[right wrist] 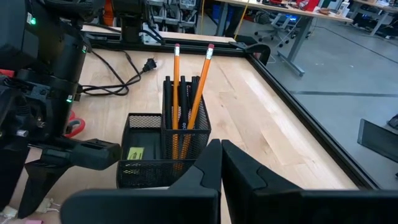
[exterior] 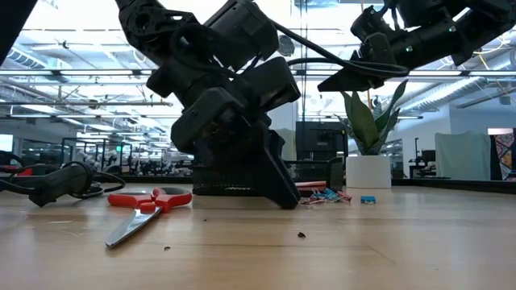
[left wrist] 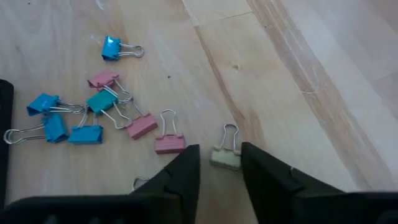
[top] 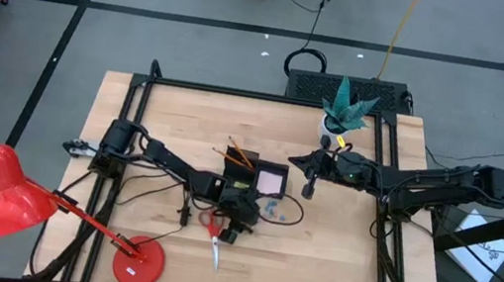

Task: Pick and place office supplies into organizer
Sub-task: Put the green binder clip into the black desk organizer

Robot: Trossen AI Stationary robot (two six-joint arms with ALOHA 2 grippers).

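The black mesh organizer (top: 245, 174) (right wrist: 155, 155) stands mid-table; orange pencils (right wrist: 202, 87) and black pens stand in its taller compartment, a pink sticky-note pad (top: 271, 180) and a small yellow piece (right wrist: 134, 152) lie in the lower ones. Several blue and pink binder clips (left wrist: 93, 115) (exterior: 326, 196) lie loose on the wood beside it. Red-handled scissors (top: 212, 227) (exterior: 149, 201) lie flat nearer the near edge. My left gripper (left wrist: 221, 171) (top: 240, 221) is open and low over the table, its fingers either side of a pale clip (left wrist: 225, 158). My right gripper (right wrist: 221, 152) (top: 311, 178) is shut and raised right of the organizer.
A red desk lamp (top: 14, 195) stands on its base at the near left corner. A white plant pot (top: 334, 125) (exterior: 368, 171) sits at the far edge. Black cables (top: 143, 170) trail over the left half. Bare wood lies right of the clips.
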